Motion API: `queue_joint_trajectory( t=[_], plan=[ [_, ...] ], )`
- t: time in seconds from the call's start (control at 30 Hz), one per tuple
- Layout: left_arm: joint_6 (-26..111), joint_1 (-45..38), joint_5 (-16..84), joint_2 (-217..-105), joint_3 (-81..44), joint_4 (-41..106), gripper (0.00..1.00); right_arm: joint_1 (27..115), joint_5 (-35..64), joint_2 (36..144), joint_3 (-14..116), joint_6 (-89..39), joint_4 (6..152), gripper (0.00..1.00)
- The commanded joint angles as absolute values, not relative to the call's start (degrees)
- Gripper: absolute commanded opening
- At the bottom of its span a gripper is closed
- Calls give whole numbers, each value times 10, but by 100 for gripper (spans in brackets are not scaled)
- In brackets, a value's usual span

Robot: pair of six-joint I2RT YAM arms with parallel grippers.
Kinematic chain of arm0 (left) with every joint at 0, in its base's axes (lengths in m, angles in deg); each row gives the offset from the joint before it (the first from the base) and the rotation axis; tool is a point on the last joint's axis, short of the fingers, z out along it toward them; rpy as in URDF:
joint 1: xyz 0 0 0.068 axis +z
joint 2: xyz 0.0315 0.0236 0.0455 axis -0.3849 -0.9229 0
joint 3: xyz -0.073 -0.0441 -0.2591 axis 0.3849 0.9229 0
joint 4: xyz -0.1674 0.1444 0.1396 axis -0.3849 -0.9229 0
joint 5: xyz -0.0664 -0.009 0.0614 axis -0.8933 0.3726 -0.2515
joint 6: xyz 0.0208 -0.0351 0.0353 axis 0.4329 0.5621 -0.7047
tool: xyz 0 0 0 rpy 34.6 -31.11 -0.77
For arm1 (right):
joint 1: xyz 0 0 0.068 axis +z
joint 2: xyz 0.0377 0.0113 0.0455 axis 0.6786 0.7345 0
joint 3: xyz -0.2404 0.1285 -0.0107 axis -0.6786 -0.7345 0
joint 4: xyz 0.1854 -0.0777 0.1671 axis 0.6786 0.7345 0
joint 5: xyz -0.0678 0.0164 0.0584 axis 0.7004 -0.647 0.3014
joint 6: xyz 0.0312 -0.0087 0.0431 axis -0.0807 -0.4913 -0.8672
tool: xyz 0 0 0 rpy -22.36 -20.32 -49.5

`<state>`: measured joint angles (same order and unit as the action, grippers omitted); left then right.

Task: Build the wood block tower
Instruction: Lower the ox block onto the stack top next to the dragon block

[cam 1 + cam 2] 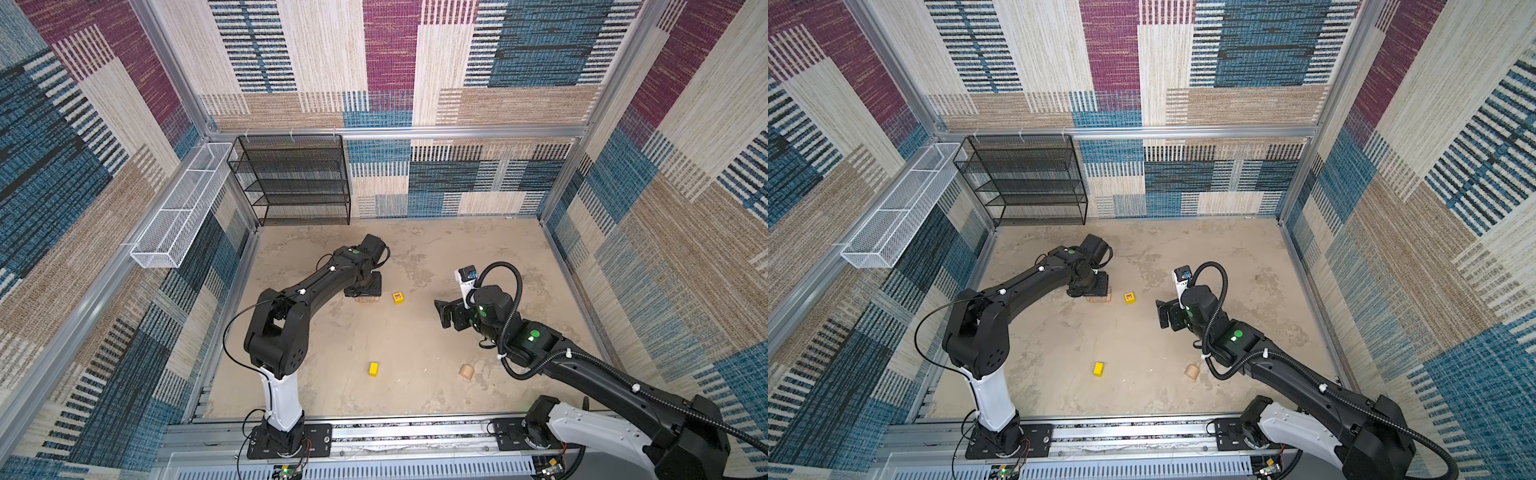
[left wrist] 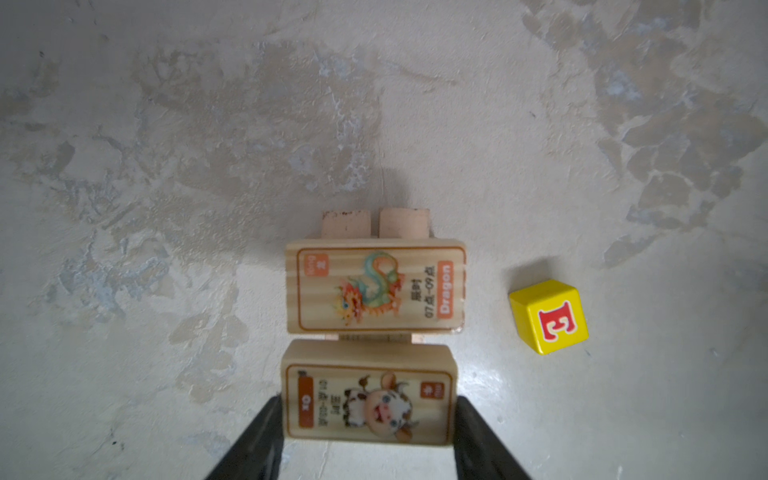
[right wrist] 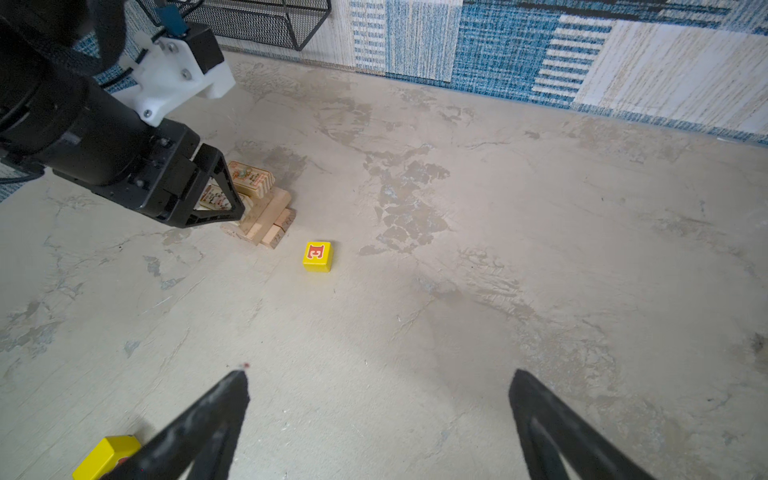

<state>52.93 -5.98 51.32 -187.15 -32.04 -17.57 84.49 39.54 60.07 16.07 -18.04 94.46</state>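
In a top view the tower (image 1: 368,298) stands mid-way across the surface (image 1: 415,340) under the left end effector (image 1: 365,291), which in the left wrist view pinches the Ox block (image 2: 368,401) beside the Dragon block (image 2: 375,286), seemingly placing it, so a gentle release comes next, while the right wrist view shows the right end effector (image 3: 378,382) spread and empty.

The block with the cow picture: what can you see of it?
The Ox block is a pale wooden oblong, its top printed with a cartoon ox, an orange "Ox" label and an orange-brown border. The left pincer grips its short ends, holding it flat beside the Dragon block over the tower.
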Motion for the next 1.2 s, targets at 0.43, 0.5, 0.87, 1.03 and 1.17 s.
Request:
queue_joint_trajectory(
  t=[0.43, 0.5, 0.87, 1.03, 1.17],
  plan=[
    [524, -58, 510, -1877, -339, -180, 15, 843, 388, 595, 158, -179, 942, 100],
    [523, -58, 511, -1879, -341, -183, 15, 843, 388, 594, 157, -179, 942, 100],
    [529, -58, 523, -1876, -343, -190, 40, 842, 384, 593, 155, -178, 942, 100],
    [529, -58, 521, -1875, -343, -190, 44, 842, 382, 592, 155, -177, 943, 100],
    [529, -58, 520, -1876, -342, -189, 46, 842, 382, 589, 154, -177, 944, 100]
  ],
)
